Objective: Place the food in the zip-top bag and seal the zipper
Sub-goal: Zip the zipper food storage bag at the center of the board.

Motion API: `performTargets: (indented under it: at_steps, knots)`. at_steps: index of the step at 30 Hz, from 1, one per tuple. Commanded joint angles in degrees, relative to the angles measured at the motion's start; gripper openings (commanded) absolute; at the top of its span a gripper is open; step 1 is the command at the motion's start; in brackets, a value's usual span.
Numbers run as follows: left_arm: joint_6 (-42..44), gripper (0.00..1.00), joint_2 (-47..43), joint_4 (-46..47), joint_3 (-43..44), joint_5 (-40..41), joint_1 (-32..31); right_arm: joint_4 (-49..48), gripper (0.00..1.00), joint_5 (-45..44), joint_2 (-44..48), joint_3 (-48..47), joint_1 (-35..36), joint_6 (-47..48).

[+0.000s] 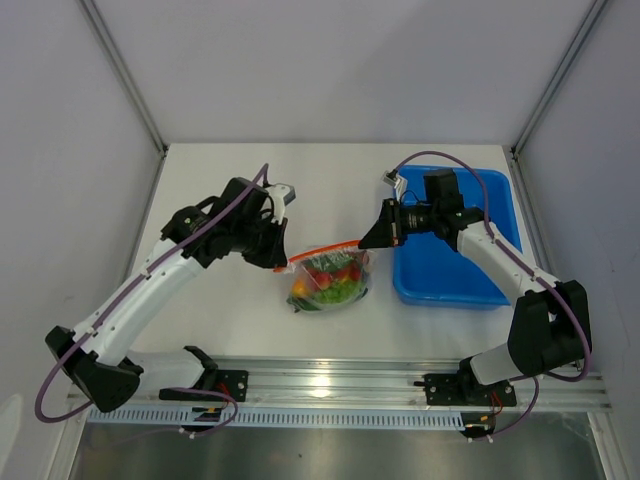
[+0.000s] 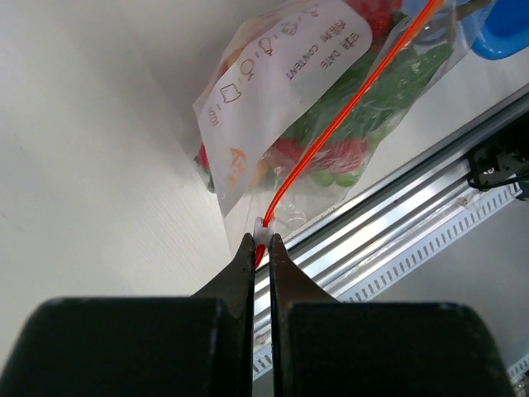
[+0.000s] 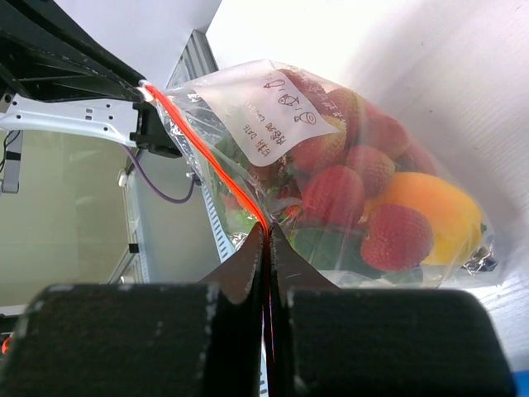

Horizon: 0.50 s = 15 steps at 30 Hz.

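The zip-top bag [image 1: 330, 280] hangs just above the table between both arms, with the food [image 1: 335, 278] inside it. My left gripper [image 1: 283, 262] is shut on the zipper [image 1: 325, 251] at its left end. In the left wrist view the left gripper [image 2: 261, 238] pinches the white slider [image 2: 263, 229] on the zipper [image 2: 347, 112]. My right gripper [image 1: 365, 243] is shut on the strip's right end. In the right wrist view the right gripper [image 3: 267, 231] clamps the zipper [image 3: 207, 153]; red pieces [image 3: 397, 236] and the yellow-orange mango [image 3: 430, 211] show through the bag.
A blue plastic tub [image 1: 455, 270] stands at the right, under the right arm. The metal rail [image 1: 340, 385] runs along the near table edge. White walls close the table at left, right and back.
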<state>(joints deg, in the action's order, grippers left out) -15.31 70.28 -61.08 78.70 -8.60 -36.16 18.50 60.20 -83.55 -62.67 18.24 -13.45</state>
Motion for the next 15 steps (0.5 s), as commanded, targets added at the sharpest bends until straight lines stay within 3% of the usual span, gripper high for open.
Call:
performTargets:
  at_steps: [1, 13, 15]
  knots:
    - [-1.91, 0.0, -2.95, -5.71, -1.0, 4.64, 0.92, -0.66, 0.0, -2.72, 0.76, -1.13, -1.36, 1.06]
    - [-5.08, 0.05, -3.75, -6.33, -1.27, 8.6, 0.92, -0.75, 0.0, -4.13, -0.91, -2.71, 1.1, 0.45]
    - [-5.25, 0.16, -3.57, -6.59, -1.09, 10.97, 0.92, -0.75, 0.0, -4.13, -1.18, -2.89, 1.27, 0.36]
